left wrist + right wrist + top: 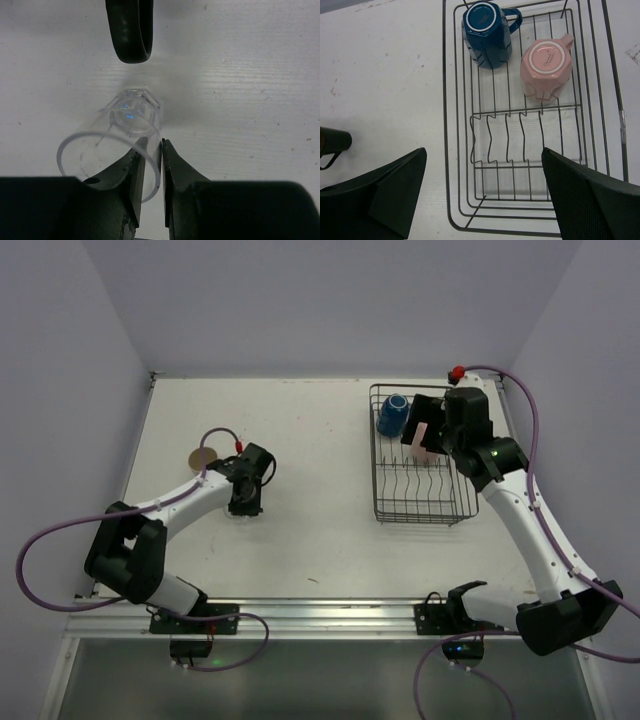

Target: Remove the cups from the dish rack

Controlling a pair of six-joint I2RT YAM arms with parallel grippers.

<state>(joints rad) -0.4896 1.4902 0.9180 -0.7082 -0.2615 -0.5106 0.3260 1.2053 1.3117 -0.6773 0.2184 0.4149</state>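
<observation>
The dark wire dish rack (420, 502) (462, 90) stands at the right of the table. A blue mug (392, 415) (487, 32) and a pale pink cup (418, 439) (547, 67) sit upside down in its far end. My right gripper (432, 430) (483, 150) hovers open above the rack, touching neither. At the left, a small clear glass (131, 116) stands on the table, and my left gripper (245, 502) (161, 142) is shut on its wall, one finger inside the rim and one outside. The dark brown and cream-beige mugs cannot be made out.
A round tan-brown object (203, 457) sits on the table just left of the left gripper. A dark loop (130, 30) hangs past the glass. A dark object (332, 142) shows left of the rack. Walls close the table on three sides.
</observation>
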